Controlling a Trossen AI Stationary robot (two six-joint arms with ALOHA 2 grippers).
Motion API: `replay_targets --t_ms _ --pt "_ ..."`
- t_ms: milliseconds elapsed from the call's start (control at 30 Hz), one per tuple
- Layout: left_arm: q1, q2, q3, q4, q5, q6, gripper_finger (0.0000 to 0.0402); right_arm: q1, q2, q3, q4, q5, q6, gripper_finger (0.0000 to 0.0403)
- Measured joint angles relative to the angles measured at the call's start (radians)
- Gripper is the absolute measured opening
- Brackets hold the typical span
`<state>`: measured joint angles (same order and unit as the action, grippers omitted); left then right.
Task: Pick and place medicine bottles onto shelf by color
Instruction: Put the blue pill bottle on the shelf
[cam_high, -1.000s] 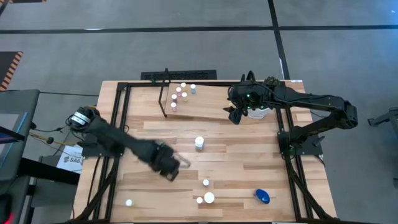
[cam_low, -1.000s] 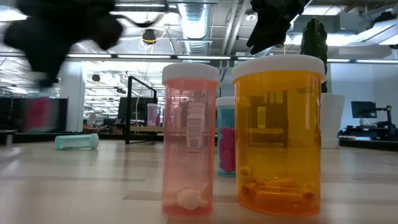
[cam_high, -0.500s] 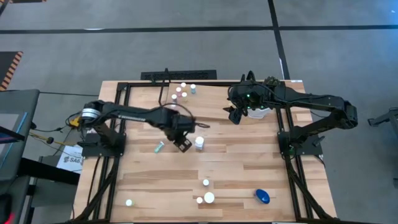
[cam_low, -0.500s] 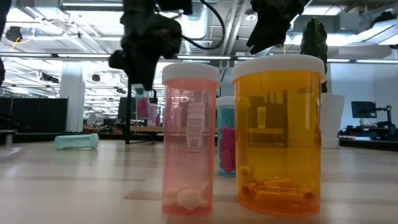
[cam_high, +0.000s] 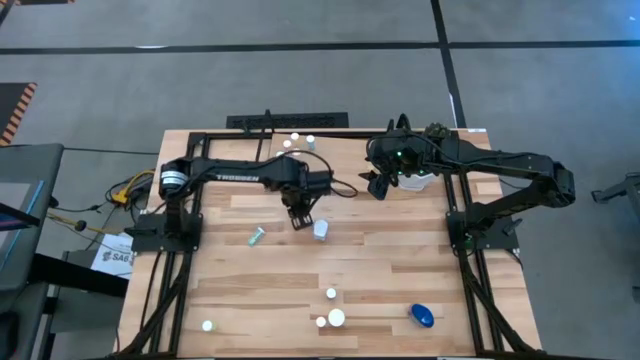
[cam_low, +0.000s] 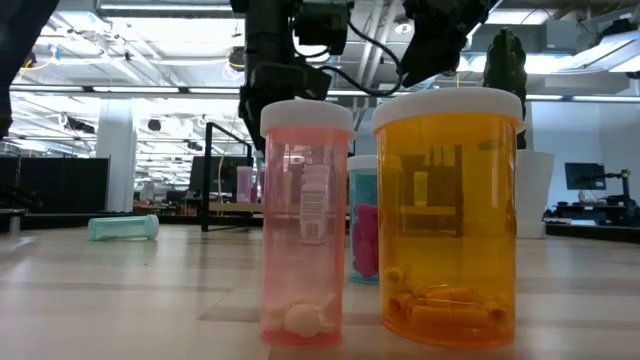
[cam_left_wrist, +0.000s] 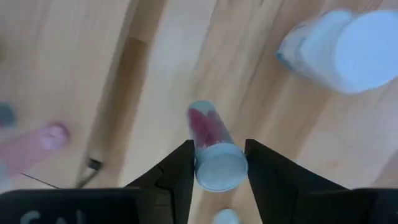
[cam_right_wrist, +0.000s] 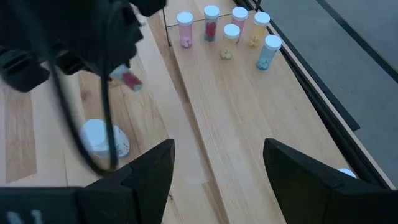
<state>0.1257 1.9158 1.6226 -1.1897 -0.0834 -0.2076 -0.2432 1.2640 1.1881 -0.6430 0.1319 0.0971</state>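
The left gripper (cam_left_wrist: 216, 167) has swung from the counter's (cam_high: 400, 260) front up beside the shelf (cam_high: 330, 160), fingers clamped on a red-filled bottle (cam_left_wrist: 211, 152) to carry it to its colour group. The right gripper (cam_right_wrist: 214, 168) waits over the shelf, fingers wide and empty.

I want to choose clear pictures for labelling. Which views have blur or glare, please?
Left wrist view: the pink bottle between the left gripper fingers is slightly smeared, and the white-capped bottle beyond is soft. Low view: the pink bottle and orange bottle are sharp; bright ceiling lights glare behind. High view: even light, no blur.
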Motion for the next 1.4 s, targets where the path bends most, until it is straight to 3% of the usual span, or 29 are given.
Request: replay_targets --t_ms 233,567,1067,1400 --pt "0.104 0.0 0.0 -0.017 0.024 0.228 0.013 0.0 0.0 0.0 0.0 0.0 0.0 0.027" --pt "0.198 0.0 0.0 -0.017 0.059 0.39 0.013 0.0 0.0 0.0 0.0 0.0 0.0 0.027" --pt "0.2 0.0 -0.002 0.018 -0.003 0.378 0.013 0.0 0.0 0.0 0.0 0.0 0.0 0.027" --pt "0.148 -0.001 -0.139 0.203 -0.009 0.348 0.0135 0.0 0.0 0.0 0.0 0.0 0.0 0.027"
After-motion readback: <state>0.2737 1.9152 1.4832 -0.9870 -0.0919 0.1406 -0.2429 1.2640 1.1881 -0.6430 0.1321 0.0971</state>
